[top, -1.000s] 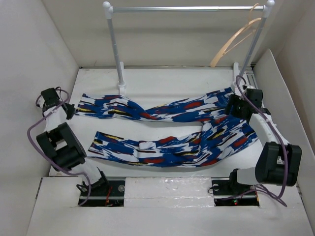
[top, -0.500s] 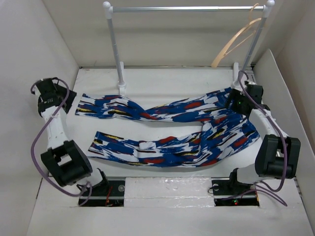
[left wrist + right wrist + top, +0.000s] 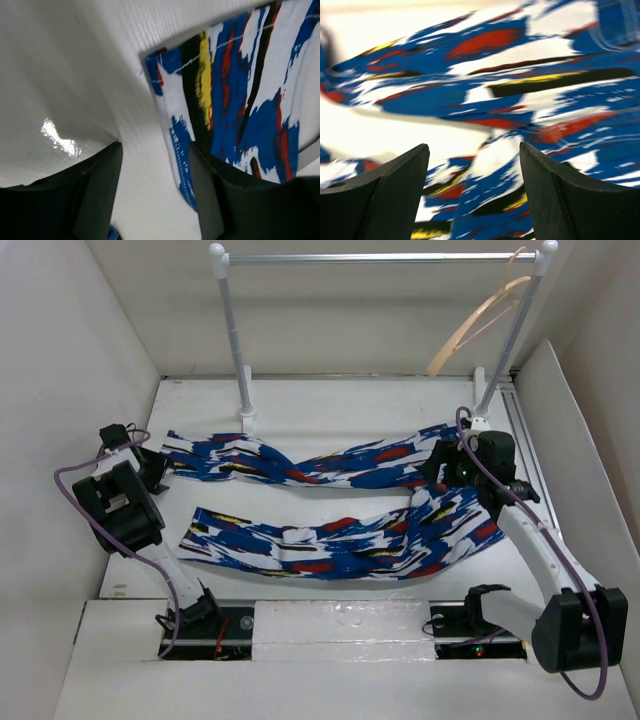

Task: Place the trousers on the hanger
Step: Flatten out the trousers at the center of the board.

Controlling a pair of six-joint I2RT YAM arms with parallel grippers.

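1. The trousers (image 3: 330, 545) lie spread on the white worktop (image 3: 340, 405). Both legs run left to right, one farther and one nearer. They lie apart over most of their length and join at the right end.
2. The hanger (image 3: 472, 324) hangs at the right end of the rail (image 3: 380, 257) of the white-posted rack at the back. It is well apart from the trousers and carries no fabric.
3. The left gripper (image 3: 155, 468) sits low at the left end of the farther leg, at its hem. In the left wrist view its jaws stand partly apart with bare worktop between them. The hem's corner lies just beside the inner face of one finger (image 3: 205, 200). Whether cloth and finger touch cannot be told. Nothing is clamped.
4. The right gripper (image 3: 445, 462) is over the right end of the garment, near where the legs meet. In the right wrist view its jaws stand wide, with patterned fabric beneath and beyond them. They grip nothing. That view is blurred.
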